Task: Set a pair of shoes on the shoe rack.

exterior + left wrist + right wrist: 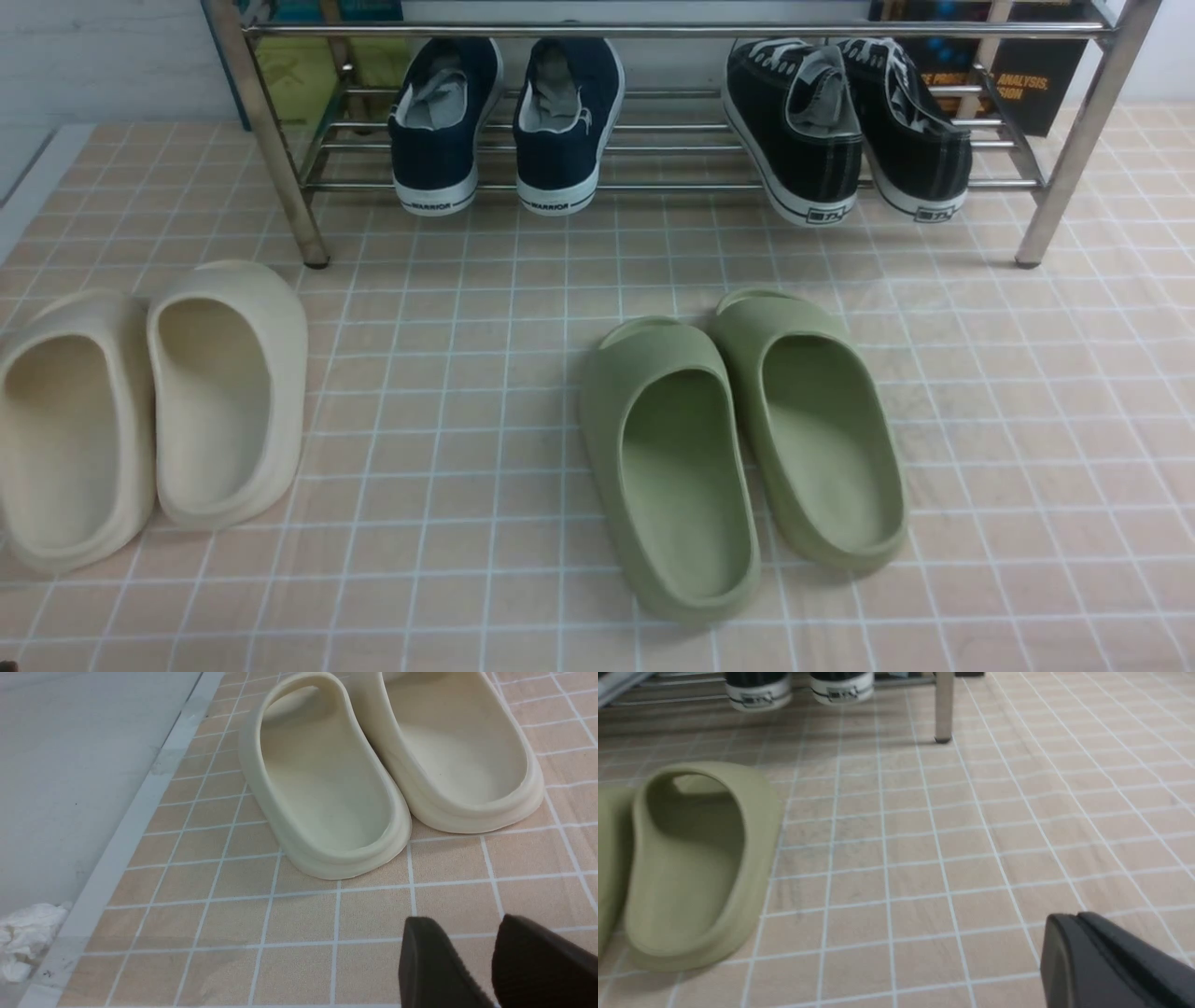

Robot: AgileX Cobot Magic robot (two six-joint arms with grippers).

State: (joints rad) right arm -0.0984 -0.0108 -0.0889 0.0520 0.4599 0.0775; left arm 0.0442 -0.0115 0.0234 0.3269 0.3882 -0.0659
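Olive-green slippers (742,448) lie nearest, short of the shoe rack (1083,140); the 2 black sneakers (845,126) sit on it, heels outward (lengthwise front-to-back), nearer the right gripper (1083,947), fingers together; left gripper (481,961) fingers apart, empty

floor: we see beige square tiling (467,448) with white grout lines | left edge: a pale strip (126,830), grey surface (70,765) beyond it | back: we make out a whitish wall (93,56) | light: even, soft
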